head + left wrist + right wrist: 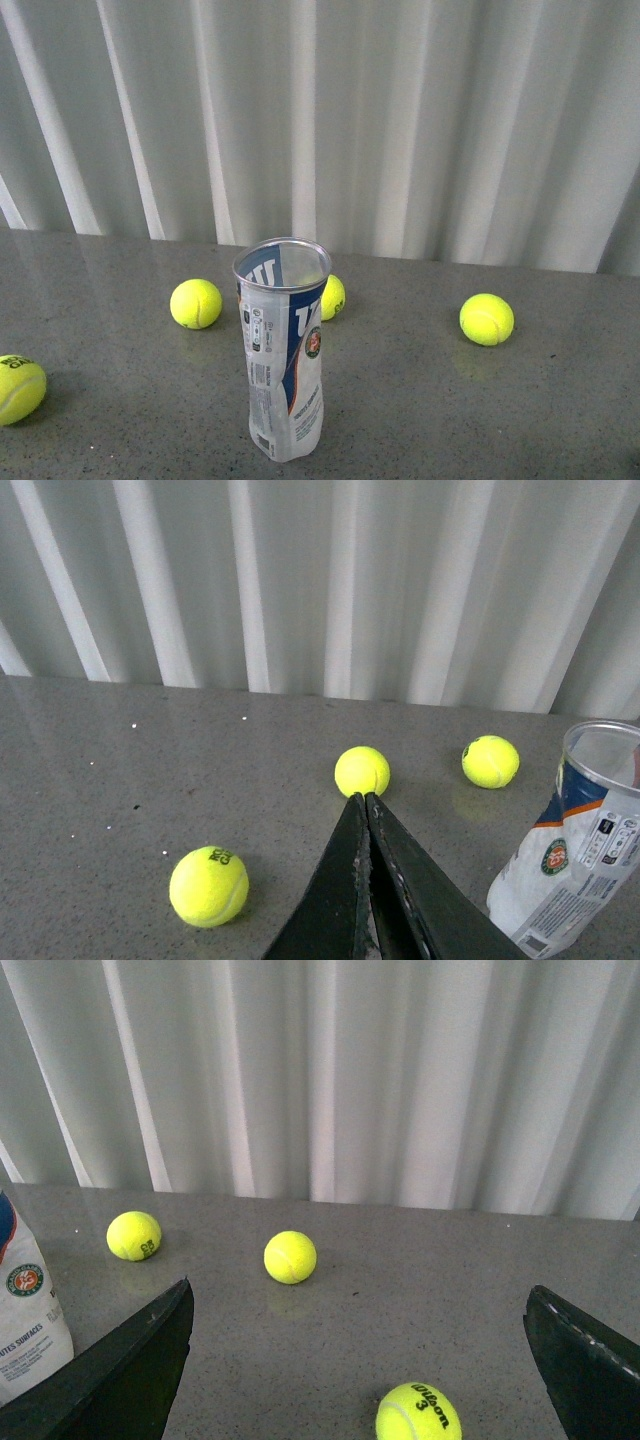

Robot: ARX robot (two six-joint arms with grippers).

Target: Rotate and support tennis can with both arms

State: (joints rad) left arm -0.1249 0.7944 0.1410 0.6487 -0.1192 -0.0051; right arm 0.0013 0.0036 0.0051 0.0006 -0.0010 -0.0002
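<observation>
Frontally, the tennis can (284, 348) is seen upright near the bench's (450, 420) front edge, dented at the waist, its open rim uppermost; four tennis balls (196, 303) are scattered around it, and no arm is shown. From the left wrist, the left tool (364, 798) is held low, its fingers pressed together, empty, the can just beside it. From the right wrist, the right tool (360, 1305) is spread wide apart above the bench, the can's label beside one finger (120, 1370).

Left gripper (365, 810) fingers pressed together, right gripper (360, 1360) fingers spread wide, both empty.
</observation>
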